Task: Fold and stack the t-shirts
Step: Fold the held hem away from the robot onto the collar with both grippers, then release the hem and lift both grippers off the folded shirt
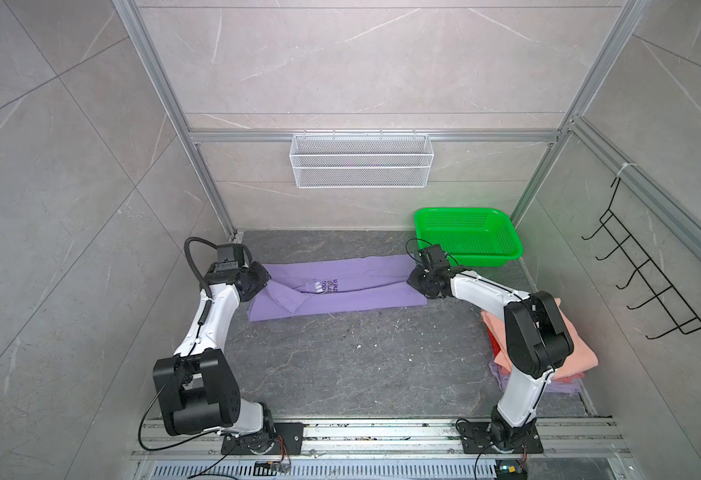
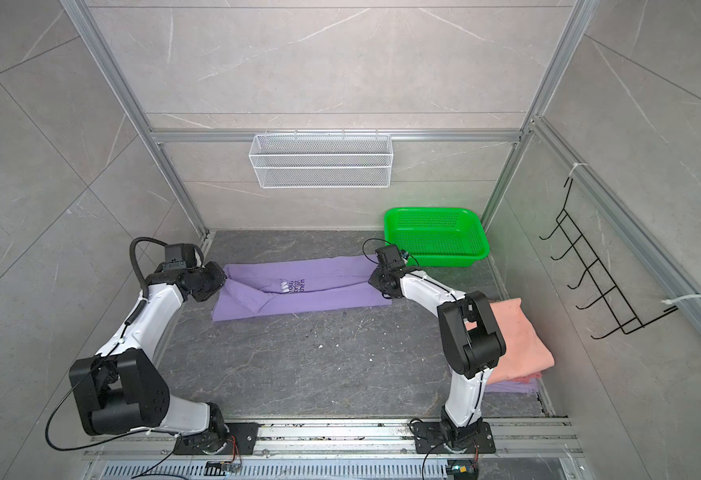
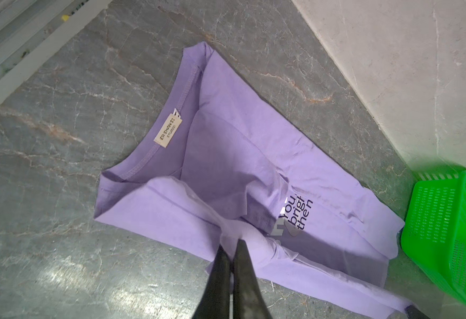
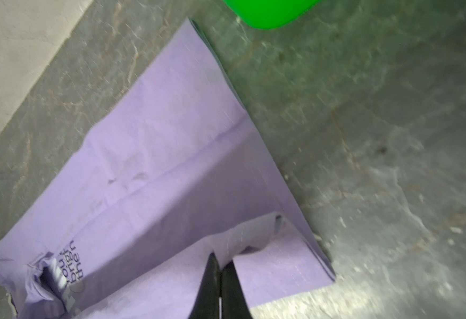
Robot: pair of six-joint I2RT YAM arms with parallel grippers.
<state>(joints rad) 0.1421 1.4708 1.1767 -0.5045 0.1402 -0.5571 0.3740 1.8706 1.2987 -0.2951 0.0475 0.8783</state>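
Lying stretched across the far half of the table (image 1: 340, 365), the lavender t-shirt (image 1: 353, 291) is folded into a narrow band with its long axis running side to side. Its collar (image 3: 183, 94), with the label (image 3: 167, 129), points toward the left arm and its hem toward the right arm. The dark print (image 1: 329, 286) sits near the middle. The left gripper (image 3: 230, 243) is at the collar end, its fingers pressed together on a raised fold of the cloth. The right gripper (image 4: 220, 261) is at the hem end, likewise pinched tight on a lifted bit of the same shirt. The green basket (image 1: 469, 237) stands just behind the right gripper. On the near right, under the right arm's elbow, a folded pink t-shirt (image 2: 519, 336) rests on a second lavender t-shirt (image 2: 511, 387).
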